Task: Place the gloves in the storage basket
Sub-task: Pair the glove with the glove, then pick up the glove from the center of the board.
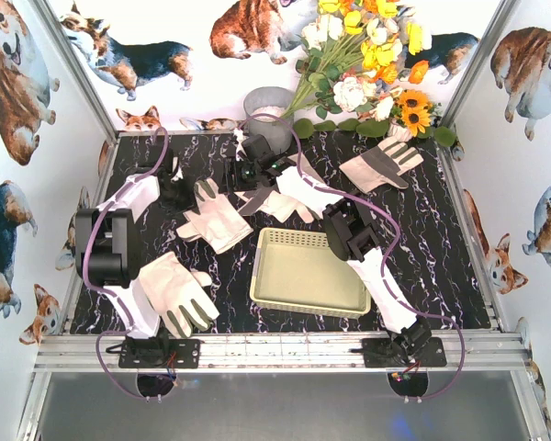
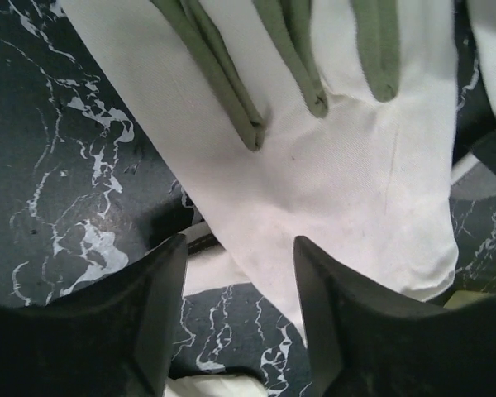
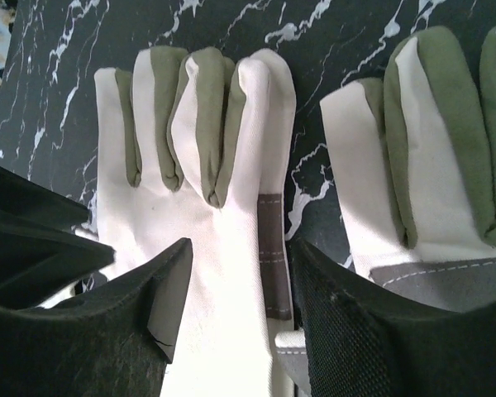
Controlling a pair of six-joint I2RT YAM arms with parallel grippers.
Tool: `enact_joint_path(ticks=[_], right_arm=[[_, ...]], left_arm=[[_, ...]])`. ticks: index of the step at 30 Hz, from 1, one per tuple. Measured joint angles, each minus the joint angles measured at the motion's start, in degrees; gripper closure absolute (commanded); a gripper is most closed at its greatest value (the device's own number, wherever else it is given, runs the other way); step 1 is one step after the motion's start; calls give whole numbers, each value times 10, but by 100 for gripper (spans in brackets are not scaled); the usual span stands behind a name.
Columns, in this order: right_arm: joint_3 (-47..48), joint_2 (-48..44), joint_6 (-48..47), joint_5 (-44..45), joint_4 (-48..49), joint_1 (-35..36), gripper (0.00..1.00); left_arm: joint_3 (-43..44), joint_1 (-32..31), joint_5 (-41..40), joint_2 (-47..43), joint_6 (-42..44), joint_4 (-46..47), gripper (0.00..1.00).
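Note:
The pale yellow storage basket point(image 1: 308, 271) sits front centre and holds nothing. Several white gloves with olive fingertips lie on the black marble table: one at front left point(image 1: 174, 294), one at middle left point(image 1: 211, 219), one at back right point(image 1: 381, 163), and some under the right arm point(image 1: 285, 200). My left gripper point(image 1: 177, 188) is open just left of the middle-left glove point(image 2: 331, 157), its jaws point(image 2: 236, 244) low over the glove's side edge. My right gripper point(image 1: 251, 188) is open, its jaws point(image 3: 240, 244) either side of a flat glove point(image 3: 207, 190). A second glove point(image 3: 430, 157) lies beside it.
A grey metal bucket point(image 1: 268, 108) stands at the back centre. A bunch of flowers point(image 1: 372, 64) leans at the back right. Corgi-print walls close in the table on three sides. A metal rail point(image 1: 275, 351) runs along the near edge.

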Motion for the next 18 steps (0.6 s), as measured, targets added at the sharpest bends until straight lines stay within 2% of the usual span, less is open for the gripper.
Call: enact_joint_path(ticks=[2,7,15,18], right_arm=[[0,0,3,-16,-10,-3,41],[0,0,16,-50,-29,-9,37],[37,11,45,-91,-44,-15,37],[58,27,56,-104,-44,-16,33]], left_arm=[[0,1,-2,-16,3,-4,43],[0,16,23,-46,3,5,38],[-8,63,97,-28,0,40,38],[-8,67,117,-8,2,50,38]])
